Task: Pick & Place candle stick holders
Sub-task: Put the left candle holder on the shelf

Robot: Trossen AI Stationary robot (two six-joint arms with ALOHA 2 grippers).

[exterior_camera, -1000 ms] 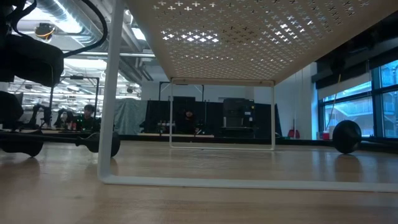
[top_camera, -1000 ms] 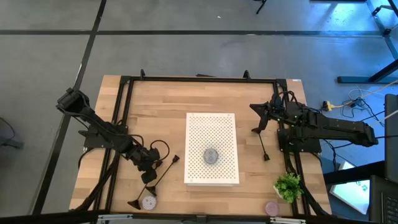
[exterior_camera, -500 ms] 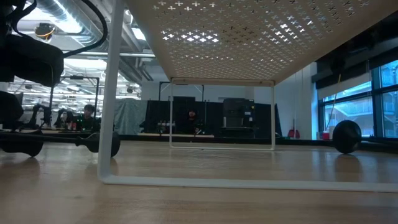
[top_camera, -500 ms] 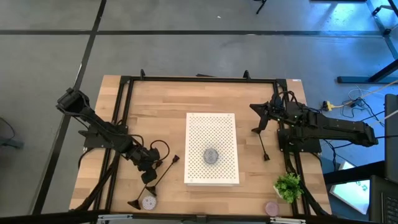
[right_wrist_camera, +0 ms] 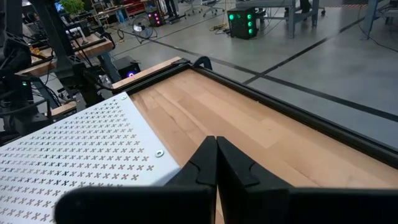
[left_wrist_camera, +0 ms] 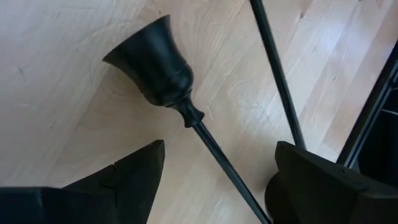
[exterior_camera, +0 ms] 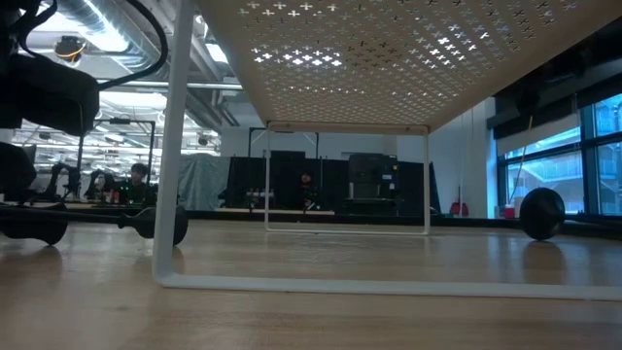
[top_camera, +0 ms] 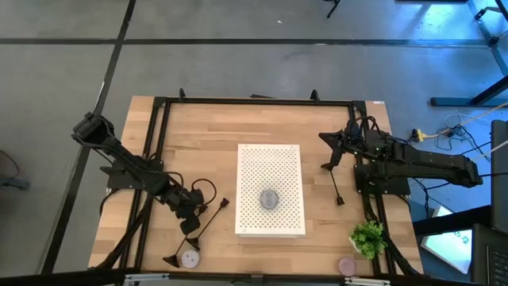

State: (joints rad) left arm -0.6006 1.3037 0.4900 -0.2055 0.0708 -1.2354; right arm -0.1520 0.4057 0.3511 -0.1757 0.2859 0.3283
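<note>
One black candle stick holder (top_camera: pixel 200 229) lies on its side on the table, left of the white rack; its cup (left_wrist_camera: pixel 152 65) points at the rack and its round base (top_camera: pixel 171 258) is near the front edge. My left gripper (top_camera: pixel 193 214) is open, and its fingers stand on either side of the thin stem (left_wrist_camera: pixel 214 152) just below the cup without touching it. A second holder (top_camera: pixel 335 184) lies on the table right of the rack. My right gripper (top_camera: pixel 322 137) is shut and empty just beyond it, also seen in the right wrist view (right_wrist_camera: pixel 216 142). The third holder also lies left of the rack, beside the first.
A white perforated rack (top_camera: pixel 271 163) stands mid-table with a grey round thing (top_camera: pixel 270 199) on top. Two small round candles (top_camera: pixel 189 258) (top_camera: pixel 347 266) and a small green plant (top_camera: pixel 367 237) sit along the front edge. A black frame (top_camera: pixel 254 101) rims the table.
</note>
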